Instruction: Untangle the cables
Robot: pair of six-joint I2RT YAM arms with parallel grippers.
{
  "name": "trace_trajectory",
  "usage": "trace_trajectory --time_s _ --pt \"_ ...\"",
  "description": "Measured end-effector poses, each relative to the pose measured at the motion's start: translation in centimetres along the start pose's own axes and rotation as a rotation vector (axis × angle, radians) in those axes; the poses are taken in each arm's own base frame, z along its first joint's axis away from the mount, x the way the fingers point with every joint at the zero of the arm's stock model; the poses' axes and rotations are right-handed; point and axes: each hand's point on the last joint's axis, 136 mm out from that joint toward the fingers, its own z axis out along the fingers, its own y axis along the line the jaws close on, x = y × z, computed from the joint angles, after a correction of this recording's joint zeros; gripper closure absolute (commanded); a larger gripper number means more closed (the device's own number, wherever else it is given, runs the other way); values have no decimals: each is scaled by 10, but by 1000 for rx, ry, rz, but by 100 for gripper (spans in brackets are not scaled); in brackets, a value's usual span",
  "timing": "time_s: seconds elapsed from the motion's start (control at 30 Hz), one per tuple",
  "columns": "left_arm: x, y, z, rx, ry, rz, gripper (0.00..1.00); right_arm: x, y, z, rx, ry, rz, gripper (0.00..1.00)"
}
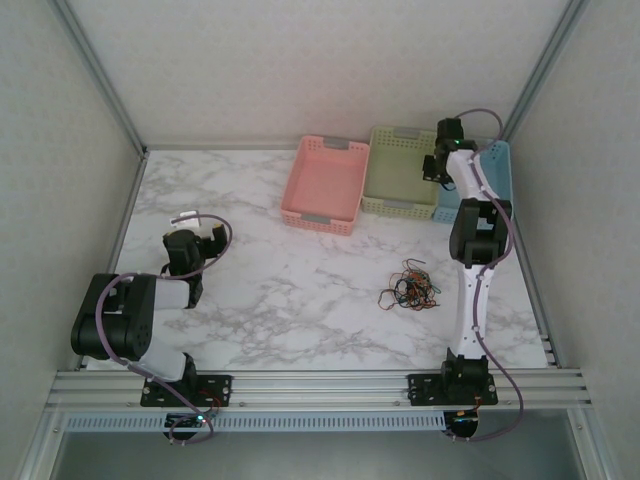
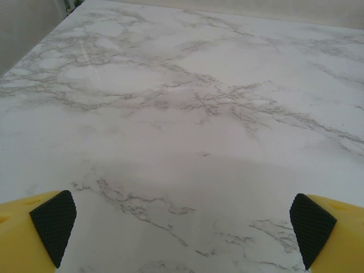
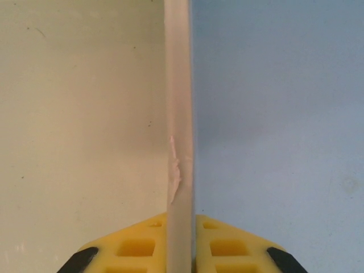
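The cables [image 1: 408,285] lie as a small tangled clump of thin orange, black, green and brown wires on the marble table [image 1: 300,290], right of centre. My right gripper [image 1: 442,163] is far behind them, at the seam between the green basket [image 1: 398,175] and the blue basket [image 1: 503,170]. In the right wrist view my right gripper [image 3: 181,250] is shut on the upright basket wall [image 3: 180,85] that divides the green floor [image 3: 85,114] from the blue floor [image 3: 278,114]. My left gripper [image 1: 190,222] hovers over the left side of the table; its jaws [image 2: 182,227] stand wide open over bare marble.
A pink basket [image 1: 325,185] stands left of the green one along the back. Grey side walls and aluminium rails enclose the table. The left arm's big joint [image 1: 115,320] sits at the near left.
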Motion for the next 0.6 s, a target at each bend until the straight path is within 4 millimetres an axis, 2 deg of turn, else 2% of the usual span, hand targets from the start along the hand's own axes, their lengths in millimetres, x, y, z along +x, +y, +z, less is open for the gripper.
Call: trace_trajectory --time_s 0.3,0.6 --pt "0 0 0 0 0 0 0 14 21 -9 -39 7 -50 94" --pt "0 0 0 0 0 0 0 49 31 -35 -85 44 -78 94"
